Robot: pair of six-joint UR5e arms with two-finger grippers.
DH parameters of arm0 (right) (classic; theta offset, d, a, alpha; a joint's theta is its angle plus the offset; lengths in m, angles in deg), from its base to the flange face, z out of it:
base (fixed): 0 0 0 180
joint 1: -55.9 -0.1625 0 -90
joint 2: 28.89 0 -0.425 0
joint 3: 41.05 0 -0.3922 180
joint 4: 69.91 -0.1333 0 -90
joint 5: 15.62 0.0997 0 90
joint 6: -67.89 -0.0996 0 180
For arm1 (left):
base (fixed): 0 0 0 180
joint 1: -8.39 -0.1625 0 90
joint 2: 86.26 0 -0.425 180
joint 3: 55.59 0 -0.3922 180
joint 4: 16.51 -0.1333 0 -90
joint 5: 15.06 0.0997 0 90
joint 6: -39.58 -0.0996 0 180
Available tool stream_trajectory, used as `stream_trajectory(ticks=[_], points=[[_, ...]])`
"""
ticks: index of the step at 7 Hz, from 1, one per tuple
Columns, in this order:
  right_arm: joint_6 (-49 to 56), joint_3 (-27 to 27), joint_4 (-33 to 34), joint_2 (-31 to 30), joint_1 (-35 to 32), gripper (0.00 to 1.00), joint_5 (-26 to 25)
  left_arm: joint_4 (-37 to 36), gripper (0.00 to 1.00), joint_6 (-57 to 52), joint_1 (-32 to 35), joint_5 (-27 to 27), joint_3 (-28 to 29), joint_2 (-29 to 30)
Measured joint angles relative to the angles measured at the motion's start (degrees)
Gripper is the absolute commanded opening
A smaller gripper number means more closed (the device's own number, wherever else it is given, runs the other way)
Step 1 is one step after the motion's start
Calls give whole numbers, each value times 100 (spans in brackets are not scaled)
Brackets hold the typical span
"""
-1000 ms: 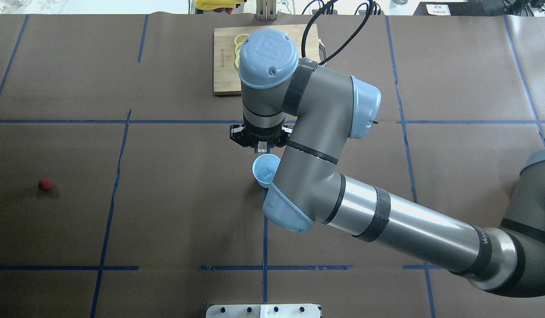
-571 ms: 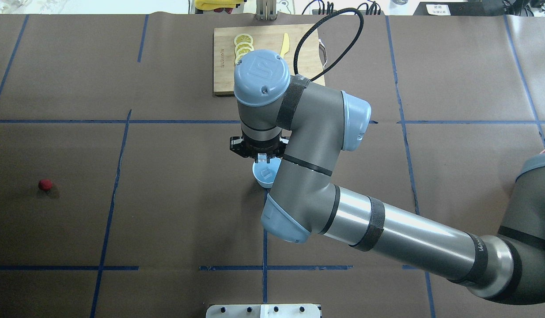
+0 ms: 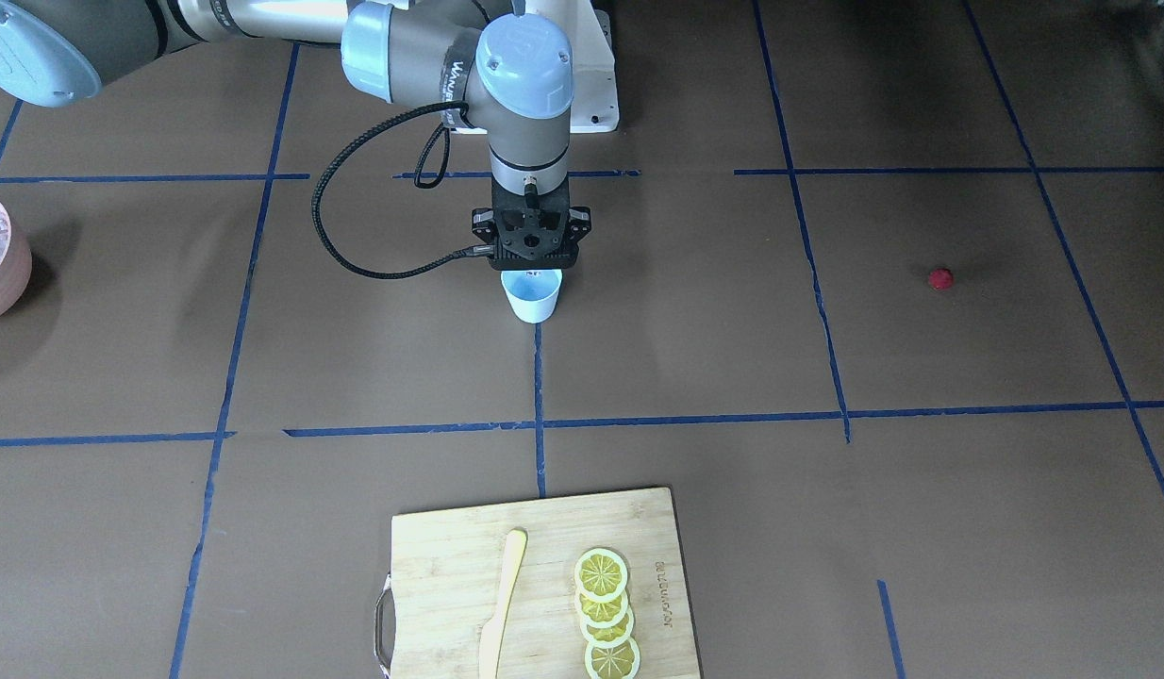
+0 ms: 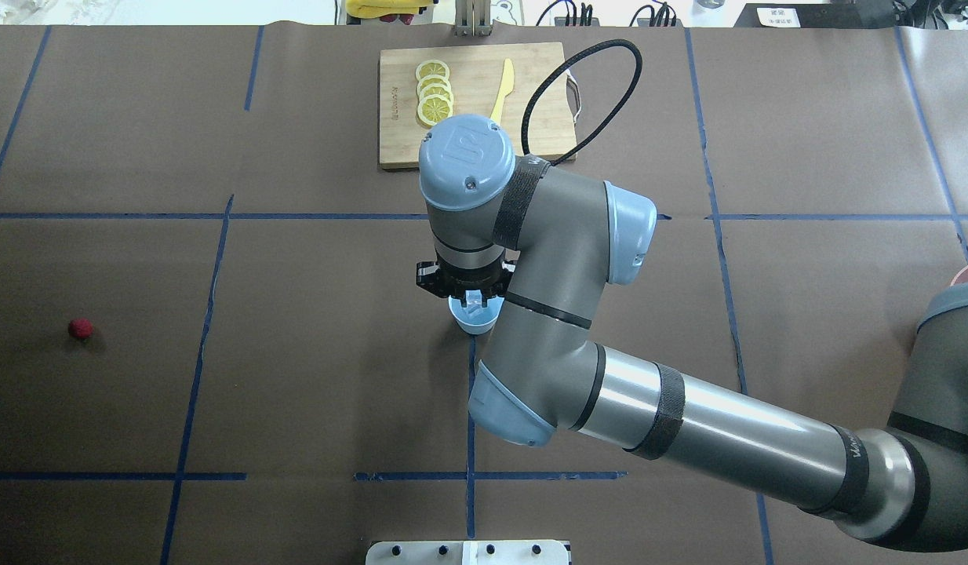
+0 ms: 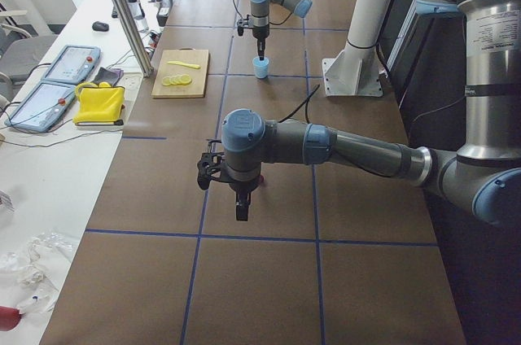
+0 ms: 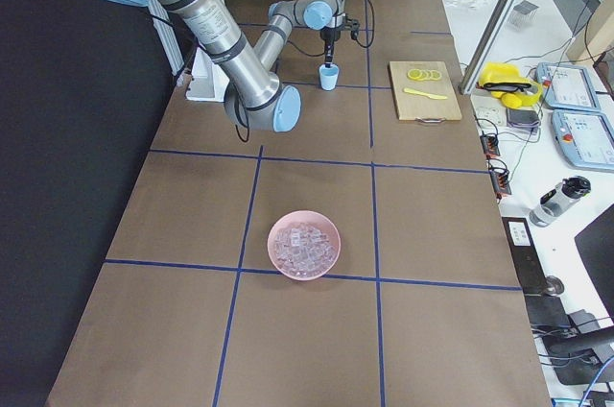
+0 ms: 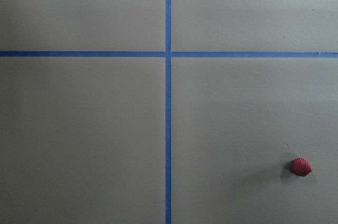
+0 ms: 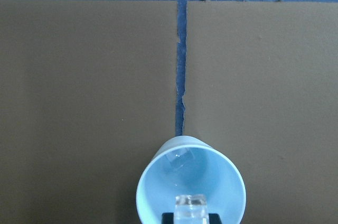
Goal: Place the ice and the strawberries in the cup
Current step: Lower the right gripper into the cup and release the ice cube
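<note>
Right now the ice cube (image 8: 190, 204), clear and square-edged, is pinched in the narrow jaws of the right gripper (image 3: 532, 274), directly over the mouth of the cup (image 8: 224, 174) at the bottom centre of the right wrist view. From overhead I see most of the smooth pale-blue cup, because the right gripper covers only its back edge. The strawberry (image 4: 80, 328), small, dark red and pitted, lies alone at the far left on brown paper crossed by blue tape. A pink bowl (image 6: 272, 239) heaped with ice sits low in the right side view. At top centre a bamboo cutting board (image 4: 398, 145) carries lemon slices (image 4: 434, 94) and a yellow knife (image 4: 504, 85). The left gripper (image 5: 242, 211) hangs over the table; I cannot tell how its jaws stand.
</note>
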Motion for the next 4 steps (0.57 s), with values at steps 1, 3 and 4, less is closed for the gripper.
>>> stream_trajectory(ticks=[1,3,4], points=[[0,21,19,-3,1,80,-4,0,100,0,-1,0,0,0],[0,62,22,-9,-7,99,-37,5,100,6,-2,0,-1,3],[3,144,36,-26,-62,99,-40,3,100,8,-1,0,-1,12]])
